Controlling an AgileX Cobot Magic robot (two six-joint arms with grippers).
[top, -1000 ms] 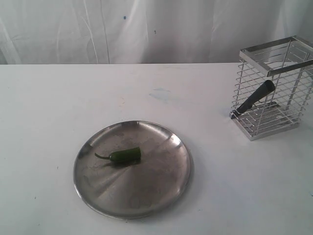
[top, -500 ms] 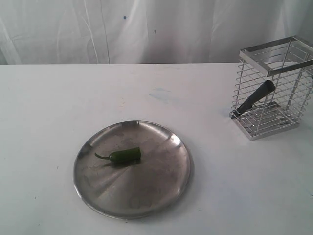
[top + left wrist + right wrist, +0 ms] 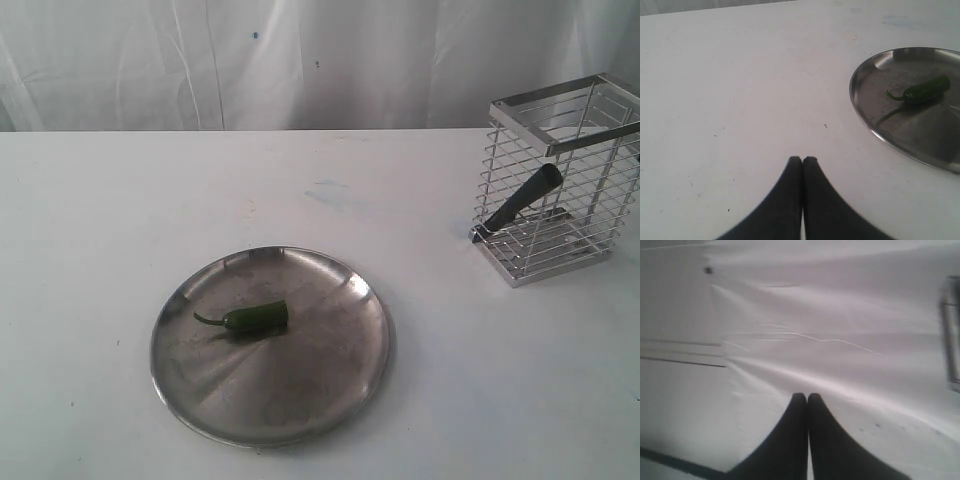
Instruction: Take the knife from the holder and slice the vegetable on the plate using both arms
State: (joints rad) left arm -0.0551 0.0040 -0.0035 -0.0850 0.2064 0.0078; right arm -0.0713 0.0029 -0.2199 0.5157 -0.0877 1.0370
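**A:** What is the step in hand, and how is it done well?

**B:** Fetching the knife, I'd judge. On the white table (image 3: 100,200), the chrome wire holder (image 3: 590,135) is out of clear sight of the right gripper (image 3: 806,397); a blurred metal edge far to one side may be it. The paring knife (image 3: 525,197) leans inside, handle slanting up. Open first, enter through the top, clamp the handle and draw it out along its slant, so the blade clears the bars and the holder doesn't tip.

**A:** And the grippers?

**B:** Both are fully closed, holding and touching nothing. The left gripper (image 3: 802,160) hovers over bare table. The steel plate (image 3: 865,110) lies ahead and aside, apart, with the chili pepper (image 3: 925,90) on it.
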